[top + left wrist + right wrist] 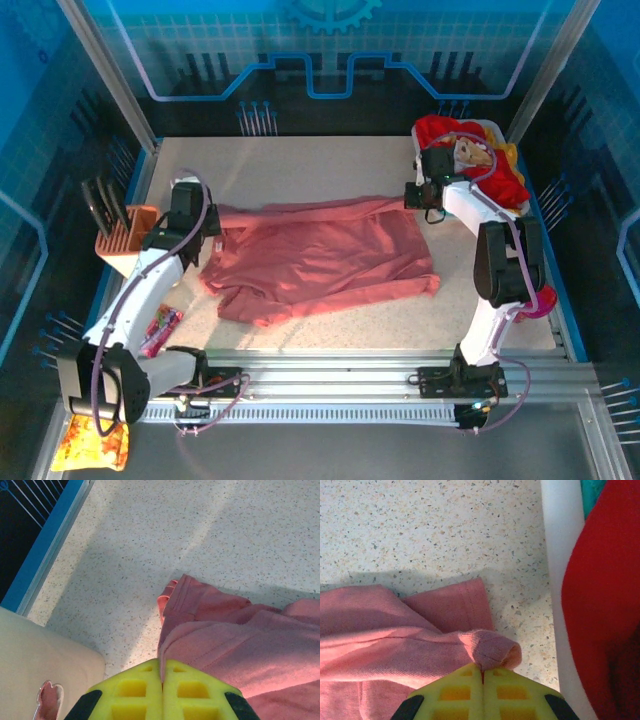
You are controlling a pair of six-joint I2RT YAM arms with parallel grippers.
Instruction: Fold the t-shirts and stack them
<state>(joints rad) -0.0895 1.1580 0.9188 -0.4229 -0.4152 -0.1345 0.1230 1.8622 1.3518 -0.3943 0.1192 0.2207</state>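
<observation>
A dusty rose-pink t-shirt (320, 262) lies spread and rumpled across the middle of the table. My left gripper (212, 222) is shut on its left top corner; in the left wrist view the yellow fingertips (162, 664) pinch a fold of the pink cloth (240, 645). My right gripper (420, 196) is shut on the right top corner, where the jaws (482, 670) clamp a rolled hem of the shirt (395, 640). More t-shirts are piled at the back right: a red one (440, 130), a yellow one (510, 155) and a bit of teal (592, 492).
The pile sits in a white tray (560, 555) close to the right gripper. An orange holder with dark tools (125, 235) stands at the left edge. A pink packet (160, 330) lies near the left arm, and an orange-yellow snack bag (95, 445) lies off the table's front left.
</observation>
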